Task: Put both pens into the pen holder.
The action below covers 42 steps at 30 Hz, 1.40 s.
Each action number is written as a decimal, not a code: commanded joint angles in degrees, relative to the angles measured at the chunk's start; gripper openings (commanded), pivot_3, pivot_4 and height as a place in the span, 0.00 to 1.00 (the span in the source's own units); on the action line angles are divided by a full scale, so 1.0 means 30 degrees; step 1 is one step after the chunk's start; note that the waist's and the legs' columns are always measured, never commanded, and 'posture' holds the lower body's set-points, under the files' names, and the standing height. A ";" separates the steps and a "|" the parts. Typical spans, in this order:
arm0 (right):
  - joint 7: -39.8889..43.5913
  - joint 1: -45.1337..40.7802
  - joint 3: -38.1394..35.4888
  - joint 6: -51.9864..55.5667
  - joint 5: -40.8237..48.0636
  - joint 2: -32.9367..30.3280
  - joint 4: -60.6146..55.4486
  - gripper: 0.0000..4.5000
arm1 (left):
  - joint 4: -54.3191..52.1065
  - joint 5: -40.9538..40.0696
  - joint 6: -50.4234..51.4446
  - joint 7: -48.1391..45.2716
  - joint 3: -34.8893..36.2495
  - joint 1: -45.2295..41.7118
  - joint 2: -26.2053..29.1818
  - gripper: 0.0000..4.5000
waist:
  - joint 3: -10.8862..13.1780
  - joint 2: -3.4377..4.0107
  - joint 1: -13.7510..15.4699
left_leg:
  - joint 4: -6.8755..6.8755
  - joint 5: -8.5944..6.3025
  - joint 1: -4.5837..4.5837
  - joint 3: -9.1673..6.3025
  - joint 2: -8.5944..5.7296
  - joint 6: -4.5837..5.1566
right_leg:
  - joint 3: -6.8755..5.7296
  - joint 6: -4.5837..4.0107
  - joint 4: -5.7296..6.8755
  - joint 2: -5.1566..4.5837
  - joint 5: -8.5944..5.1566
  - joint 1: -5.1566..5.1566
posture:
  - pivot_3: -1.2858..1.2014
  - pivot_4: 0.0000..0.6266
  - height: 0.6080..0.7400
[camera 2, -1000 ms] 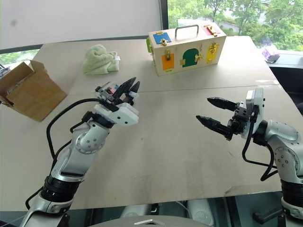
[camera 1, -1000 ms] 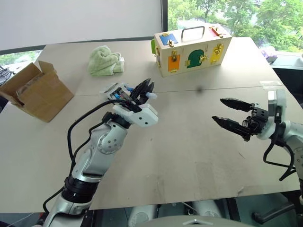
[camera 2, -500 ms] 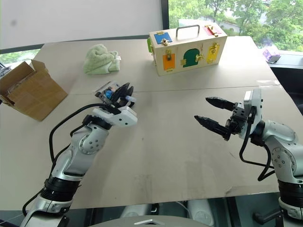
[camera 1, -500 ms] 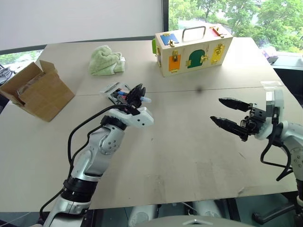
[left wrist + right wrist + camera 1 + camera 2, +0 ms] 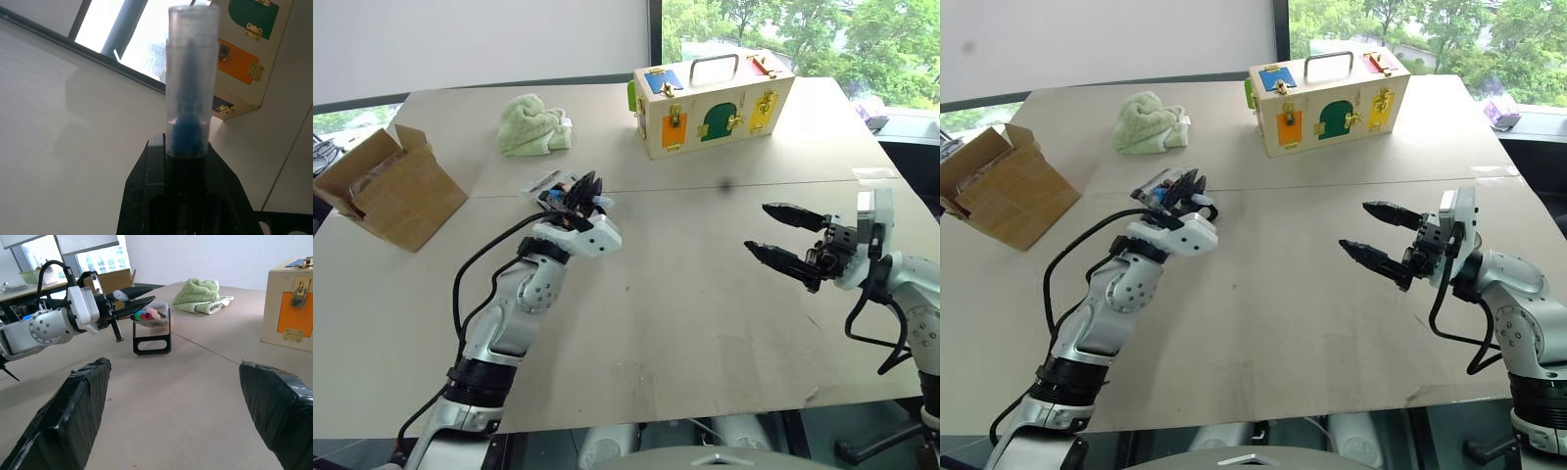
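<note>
Blue-tipped pen [image 5: 190, 88] shows clamped in the left hand [image 5: 586, 189] up close; right hand [image 5: 783, 239] gapes empty.

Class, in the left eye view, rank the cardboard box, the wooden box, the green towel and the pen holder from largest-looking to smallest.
1. wooden box
2. cardboard box, close behind
3. green towel
4. pen holder, partly hidden by the left gripper

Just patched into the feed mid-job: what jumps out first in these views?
The left gripper, shut on a blue-tipped pen with a clear cap, sits right at the pen holder near the table's middle-left, where coloured pen ends already show. The right gripper hangs open on the right over bare tabletop. At the far edge stands a wooden box with coloured doors.
</note>
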 commanded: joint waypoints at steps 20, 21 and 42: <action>-0.0122 -0.0133 -0.0073 -0.0822 -0.0191 0.0137 -0.0084 1.00 | 0.0326 -0.0779 -0.0439 0.1164 0.1047 -0.1467 -0.0562 0.99 | -0.0001 -0.0001 0.0007 | 0.0007 0.0008 -0.0002 0.0003 -0.0002 -0.0014 | 0.0001 0.0000 0.0007 0.0000 0.0001 -0.0006 | 0.52 0.24 1.00; -0.0095 -0.0149 -0.0050 -0.0854 -0.0224 0.0156 -0.0052 1.00 | 0.0277 -0.0803 -0.0403 0.1049 0.1001 -0.1497 -0.0631 0.99 | -0.0001 -0.0002 0.0006 | 0.0009 0.0008 -0.0002 0.0004 -0.0002 -0.0013 | 0.0001 0.0000 0.0009 0.0000 0.0000 -0.0005 | 0.52 0.24 1.00; 0.1841 0.4238 0.1282 -0.9311 -0.6580 0.0381 0.6068 1.00 | -0.9248 -1.8319 0.6684 -1.0392 0.3251 1.3467 0.1521 0.99 | -0.0023 0.0058 -0.0164 | 0.0004 -0.0003 0.0080 0.0017 0.0019 0.0004 | 0.0025 -0.0005 0.0007 -0.0010 -0.0002 0.0047 | 0.52 0.24 1.00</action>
